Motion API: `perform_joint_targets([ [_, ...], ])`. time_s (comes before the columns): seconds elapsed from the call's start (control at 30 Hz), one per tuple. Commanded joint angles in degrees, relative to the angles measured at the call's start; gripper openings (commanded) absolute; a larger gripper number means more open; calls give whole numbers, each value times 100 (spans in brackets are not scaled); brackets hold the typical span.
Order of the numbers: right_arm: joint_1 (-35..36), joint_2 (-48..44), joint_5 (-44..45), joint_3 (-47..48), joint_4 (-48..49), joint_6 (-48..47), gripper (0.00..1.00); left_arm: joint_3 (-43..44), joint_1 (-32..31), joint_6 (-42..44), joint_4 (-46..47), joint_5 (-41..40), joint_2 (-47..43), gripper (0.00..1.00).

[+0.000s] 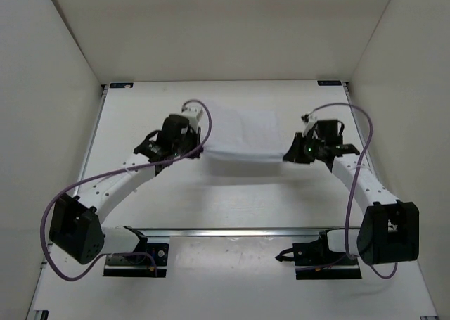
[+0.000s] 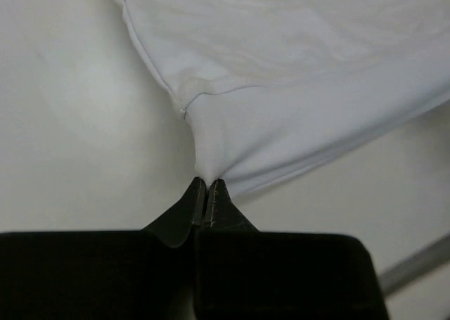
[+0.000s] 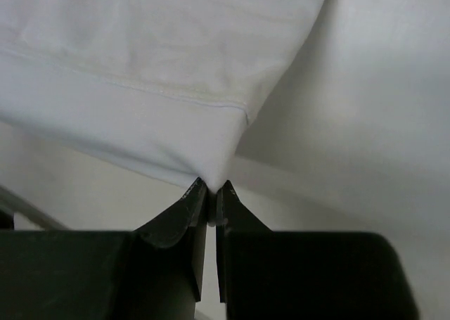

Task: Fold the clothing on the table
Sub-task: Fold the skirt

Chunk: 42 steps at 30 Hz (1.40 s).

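Two robot arms hold a white piece of clothing (image 1: 242, 133) stretched between them over the far middle of the white desk (image 1: 232, 200). The left arm (image 1: 119, 179) reaches in from the left. Its wrist view shows the left jaws closed tight on one near corner of the fabric, which puckers into the pinch. The right arm (image 1: 362, 183) mirrors it, with the right jaws clamped on the opposite near corner, just past a stitched hem (image 3: 140, 91). The near edge runs taut from pinch to pinch, casting a shadow on the desk. The rest of the fabric spreads away toward the back wall (image 1: 225, 32).
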Motion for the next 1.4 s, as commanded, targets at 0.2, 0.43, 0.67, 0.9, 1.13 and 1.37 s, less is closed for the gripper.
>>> perform_joint_targets([
  [0.2,776,-1574,-182,-1703,-734,839,0,-1962,-273,-1504,-957,786,-1722,0],
  [0.43,198,-137,-585,-730,-31,541,0,-637,579,-934,-851,989,-21,0],
  [0.67,21,2017,-760,1415,101,242,2,1710,748,-608,-1255,903,2326,13],
  [0.9,-14,3197,-691,2655,-66,268,63,2756,783,-590,-1423,753,3497,99],
  [1.13,-14,2680,-348,1955,197,101,72,2435,801,-546,-968,621,3034,98],
  [1.37,39,2759,-401,1084,162,163,60,1142,493,-670,-264,427,2602,58],
])
